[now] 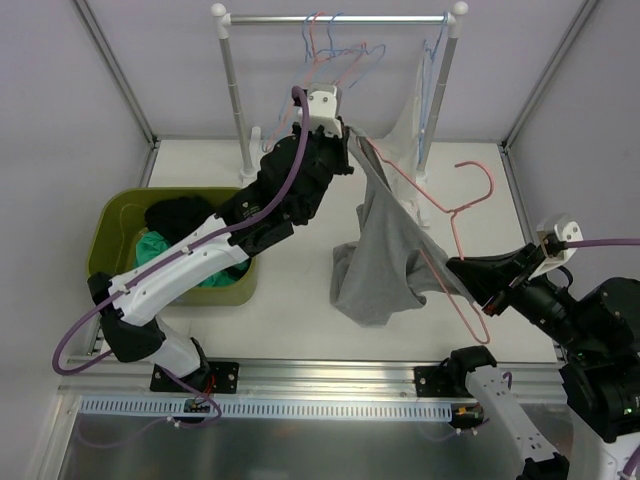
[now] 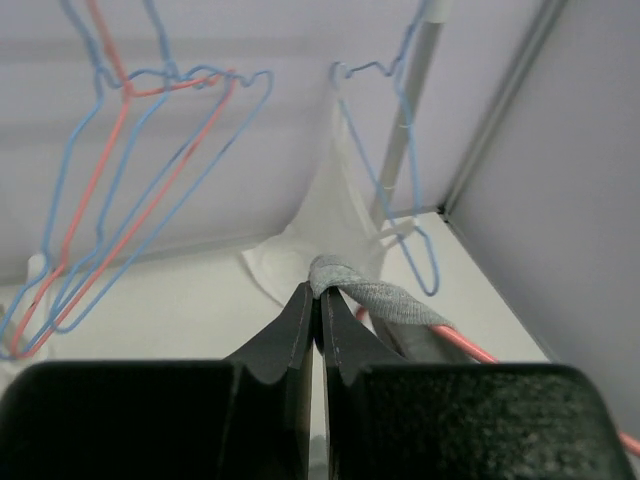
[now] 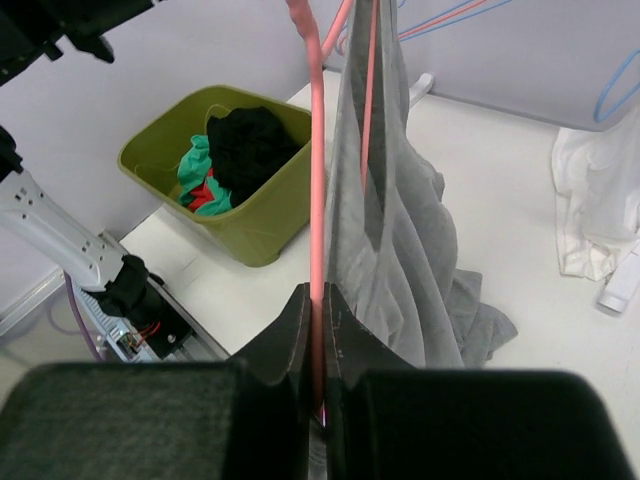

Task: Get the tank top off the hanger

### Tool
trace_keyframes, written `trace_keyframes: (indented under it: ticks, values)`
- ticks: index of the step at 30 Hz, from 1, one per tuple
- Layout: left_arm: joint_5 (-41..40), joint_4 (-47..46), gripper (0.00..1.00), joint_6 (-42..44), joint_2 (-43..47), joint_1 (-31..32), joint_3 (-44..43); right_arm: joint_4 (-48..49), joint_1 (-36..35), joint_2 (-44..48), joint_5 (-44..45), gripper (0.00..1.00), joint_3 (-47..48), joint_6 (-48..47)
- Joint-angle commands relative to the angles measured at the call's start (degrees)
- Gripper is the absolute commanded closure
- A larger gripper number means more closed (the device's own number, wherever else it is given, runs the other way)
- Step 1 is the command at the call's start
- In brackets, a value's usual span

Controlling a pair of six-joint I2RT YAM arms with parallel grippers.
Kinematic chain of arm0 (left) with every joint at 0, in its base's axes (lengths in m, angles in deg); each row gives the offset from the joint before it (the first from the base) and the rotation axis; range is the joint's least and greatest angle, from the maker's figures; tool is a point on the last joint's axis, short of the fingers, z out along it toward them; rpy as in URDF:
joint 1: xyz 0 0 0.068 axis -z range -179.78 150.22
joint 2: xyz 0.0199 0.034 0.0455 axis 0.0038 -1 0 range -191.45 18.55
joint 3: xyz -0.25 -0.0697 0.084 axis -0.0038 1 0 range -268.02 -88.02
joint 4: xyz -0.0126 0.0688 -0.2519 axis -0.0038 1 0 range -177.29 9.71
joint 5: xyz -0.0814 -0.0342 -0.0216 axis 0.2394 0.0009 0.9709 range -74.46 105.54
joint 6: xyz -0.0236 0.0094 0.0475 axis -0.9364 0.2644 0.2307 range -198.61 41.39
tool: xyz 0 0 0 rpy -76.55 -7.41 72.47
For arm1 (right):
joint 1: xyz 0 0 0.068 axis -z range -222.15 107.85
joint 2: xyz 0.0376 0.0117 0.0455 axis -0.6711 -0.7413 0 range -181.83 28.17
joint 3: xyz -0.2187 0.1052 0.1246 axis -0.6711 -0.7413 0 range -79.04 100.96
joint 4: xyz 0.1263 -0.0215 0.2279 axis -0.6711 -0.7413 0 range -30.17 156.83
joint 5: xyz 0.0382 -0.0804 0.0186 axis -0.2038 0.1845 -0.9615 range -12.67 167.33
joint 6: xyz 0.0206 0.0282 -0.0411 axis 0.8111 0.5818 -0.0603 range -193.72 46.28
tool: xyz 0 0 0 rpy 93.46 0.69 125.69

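Grey tank top (image 1: pixel 385 250) hangs at centre frame in the top view, draped on a pink hanger (image 1: pixel 452 214), hem bunched on the tabletop (image 1: pixel 300 290). At upper centre the left gripper (image 1: pixel 350 148) pinches the garment's top end. At lower right the right gripper (image 1: pixel 478 290) grips the hanger's wire. Green bin (image 1: pixel 105 235) of clothes at left.

Left wrist view: jaws closed tight on a grey strap (image 2: pixel 385 300), pink wire just beside it, lower right.

Right wrist view: jaws clamped on the pink wire, tank top trailing right of it down to the tabletop.
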Motion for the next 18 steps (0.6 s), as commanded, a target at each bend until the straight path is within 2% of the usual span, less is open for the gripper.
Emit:
trace_keyframes:
  ticks: [1,5,8,11,12,13,15,16,17,18]
  values:
    - [-13.1,-2.3,1.00,-8.5,4.4,-1.9,3.9,1.5,0.2,1.6,-5.2,1.00,-1.7,-2.7]
    - [-13.8,-0.9,1.00,-11.4,5.1,-3.3,6.7,2.0,0.1,3.9,-7.2,1.00,-3.9,-3.9]
    - [-9.5,2.6,1.00,-15.0,5.0,-5.1,6.2,4.7,0.2,6.0,-6.9,1.00,-5.6,-3.6]
    - [2.6,5.3,1.00,-18.5,6.1,-7.0,7.8,8.0,0.2,8.1,-3.8,1.00,-7.4,-2.3]
    - [6.7,5.2,1.00,-19.2,6.7,-7.3,8.8,12.3,0.2,8.8,-0.7,1.00,-10.0,-0.1]
    - [17.1,4.1,1.00,-19.3,7.5,-7.4,9.6,15.2,0.2,9.6,0.9,1.00,-11.6,1.2]
    - [28.7,2.0,1.00,-19.2,8.0,-7.3,12.4,24.1,0.2,11.4,6.8,1.00,-15.2,3.2]
    - [40.4,-0.4,1.00,-19.8,8.4,-7.1,14.4,27.6,0.2,11.8,7.9,1.00,-18.5,6.1]
    - [45.8,-1.4,1.00,-19.8,8.3,-6.3,15.1,31.2,0.2,12.4,8.6,1.00,-20.1,6.9]
    - [50.9,-2.0,1.00,-19.5,7.9,-5.7,15.6,38.9,0.3,12.5,10.5,1.00,-21.6,8.2]
